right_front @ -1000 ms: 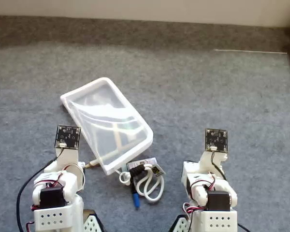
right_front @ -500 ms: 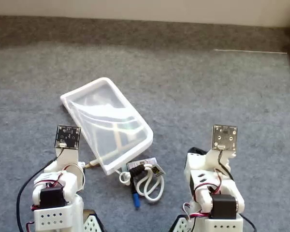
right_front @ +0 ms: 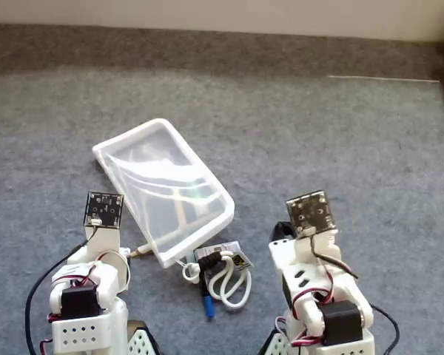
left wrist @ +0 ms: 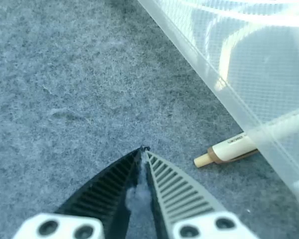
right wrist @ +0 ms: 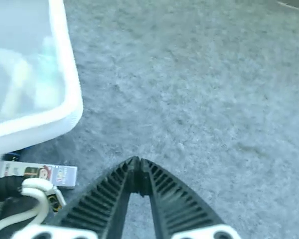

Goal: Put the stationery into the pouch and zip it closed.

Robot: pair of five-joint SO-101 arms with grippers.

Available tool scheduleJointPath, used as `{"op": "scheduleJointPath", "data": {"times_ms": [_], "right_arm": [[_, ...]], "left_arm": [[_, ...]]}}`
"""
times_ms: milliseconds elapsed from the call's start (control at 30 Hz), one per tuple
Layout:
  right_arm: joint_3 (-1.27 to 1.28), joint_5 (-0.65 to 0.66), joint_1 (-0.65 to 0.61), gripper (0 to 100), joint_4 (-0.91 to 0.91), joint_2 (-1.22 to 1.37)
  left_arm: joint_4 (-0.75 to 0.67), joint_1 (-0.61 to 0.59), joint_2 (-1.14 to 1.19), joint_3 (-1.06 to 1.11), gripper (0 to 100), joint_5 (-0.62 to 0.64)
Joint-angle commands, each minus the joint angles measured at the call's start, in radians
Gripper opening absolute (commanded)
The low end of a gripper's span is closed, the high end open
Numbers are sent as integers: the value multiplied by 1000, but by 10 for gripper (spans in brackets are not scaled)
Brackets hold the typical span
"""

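Here, pouch (right_front: 163, 191) translucent, white-rimmed, lying flat; left end effector (left wrist: 143, 149), right end effector (right wrist: 136, 161) closed, empty.

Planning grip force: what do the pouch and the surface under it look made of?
Pouch: seemingly soft translucent plastic with a fine mesh weave, slightly glossy; shapes show through it. Surface: grey felt or short-pile carpet, matte, with fuzzy fibres.

Soft even light, glare on pouch (right_front: 137, 159)
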Motion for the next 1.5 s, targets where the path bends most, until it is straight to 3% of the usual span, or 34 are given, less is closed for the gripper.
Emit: {"op": "scheduleJointPath", "data": {"times_ms": [0,233,500,733,933,1367,1467], "right_arm": [[-101,43,-56,13,-22,5],[-159,91,-133,13,-15,31],[-334,91,-220,13,42,334],[-386,91,-360,17,64,435],[-386,91,-418,105,58,542],[-386,153,-679,115,53,776],[-386,153,-717,170,48,805]], "left_arm": [[6,-8,-10,21,6,-6],[6,-8,-10,21,6,-6],[6,-8,-10,21,6,-6],[6,-8,-10,21,6,-6],[6,-8,-10,21,6,-6],[6,-8,-10,21,6,-6],[6,-8,-10,21,6,-6]]}}
